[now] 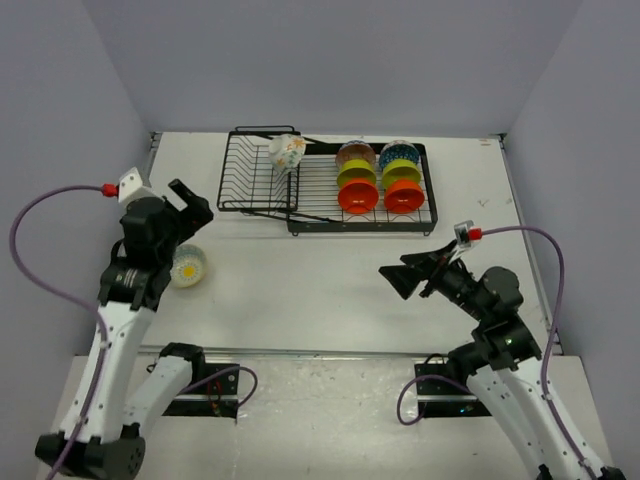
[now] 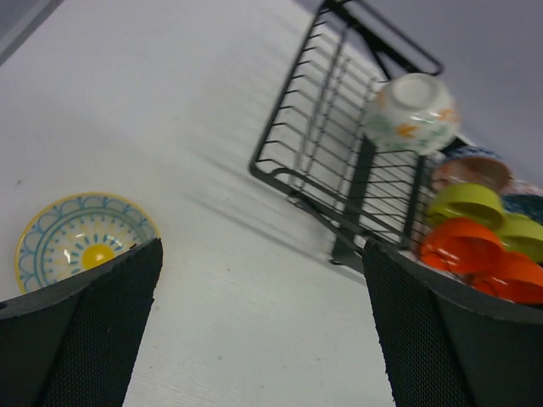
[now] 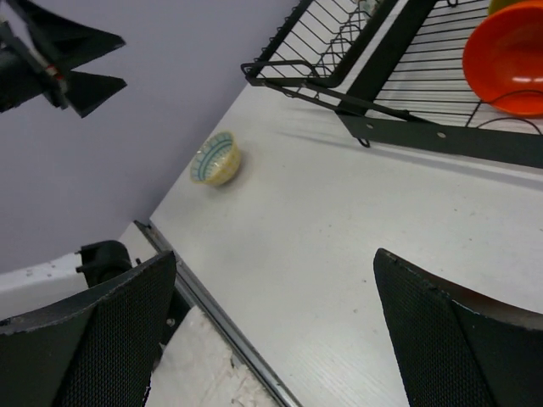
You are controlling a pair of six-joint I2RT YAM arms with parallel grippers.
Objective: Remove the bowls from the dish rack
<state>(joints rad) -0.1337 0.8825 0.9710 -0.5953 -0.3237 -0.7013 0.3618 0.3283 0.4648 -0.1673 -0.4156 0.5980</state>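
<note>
Near the left edge of the surface, the left end effector is hanging with its fingers apart and empty, close to a patterned bowl that is sitting upright outside the rack. The dish rack is lying along the far edge, carrying a white flowered bowl and two tight rows of coloured bowls on edge; they are looking rigid, light and probably slippery, so pinching a rim seems best. The right end effector is standing open and empty, and neighbouring bowls and the rack itself are likely obstructing.
</note>
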